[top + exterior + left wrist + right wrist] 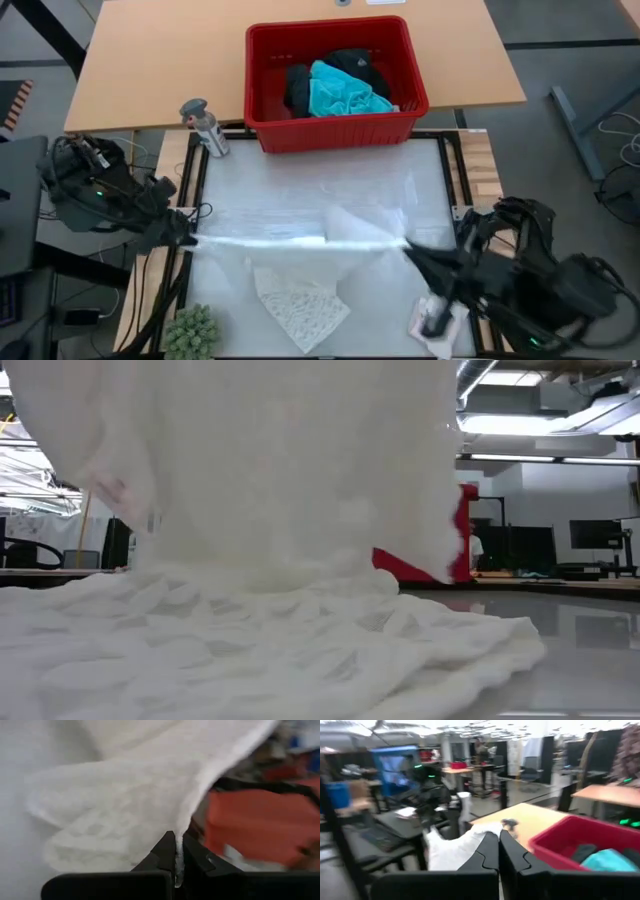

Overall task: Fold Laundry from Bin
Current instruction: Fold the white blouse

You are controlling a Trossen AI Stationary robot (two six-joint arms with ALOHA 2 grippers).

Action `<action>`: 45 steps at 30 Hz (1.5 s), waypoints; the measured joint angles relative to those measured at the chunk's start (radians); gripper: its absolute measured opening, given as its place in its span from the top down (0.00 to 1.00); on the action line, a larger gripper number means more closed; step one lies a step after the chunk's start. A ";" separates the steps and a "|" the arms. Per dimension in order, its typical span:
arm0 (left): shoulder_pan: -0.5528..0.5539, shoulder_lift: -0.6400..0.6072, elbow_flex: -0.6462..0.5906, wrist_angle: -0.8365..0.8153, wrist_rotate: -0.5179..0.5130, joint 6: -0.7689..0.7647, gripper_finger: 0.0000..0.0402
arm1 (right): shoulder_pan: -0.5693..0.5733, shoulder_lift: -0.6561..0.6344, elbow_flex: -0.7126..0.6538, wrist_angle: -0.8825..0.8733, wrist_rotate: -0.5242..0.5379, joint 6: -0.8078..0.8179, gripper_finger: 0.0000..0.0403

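Blocking most of the low view, the white lacy top (290, 510) hangs as a sheet in front of the camera, so only a corner of the red rectangular plastic bin (462, 545) shows past its edge. From above, the garment's upper edge is stretched taut into a thin pale band (300, 240) running left to right across the clear-covered work surface (310, 195) — its long axis spans from one gripper to the other. Its lower part pools on the table near the front edge. The left gripper (188, 237) holds the band's left end, fingers pressed together on the cloth, as the left wrist view confirms (176, 857). The right gripper (412, 250) pinches the right end, jaws likewise closed on fabric (498, 851). Behind, at the table's far side, the bin (400, 122) holds a turquoise shirt (340, 92) over black clothing (298, 88); how those pieces lie underneath is hidden. A small grey spray bottle (203, 124) lies just left of the bin.
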 joint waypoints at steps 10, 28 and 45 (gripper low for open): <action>-0.183 0.111 0.068 0.560 -0.013 0.281 1.00 | 0.138 0.045 0.038 0.236 0.000 -0.070 0.95; -0.279 0.175 0.250 -0.189 -0.266 -0.230 1.00 | -0.075 0.012 0.008 0.097 0.000 -0.014 0.95; -0.217 0.040 0.001 -0.204 -0.096 -0.279 1.00 | -0.032 -0.045 -0.044 0.029 -0.207 0.214 0.95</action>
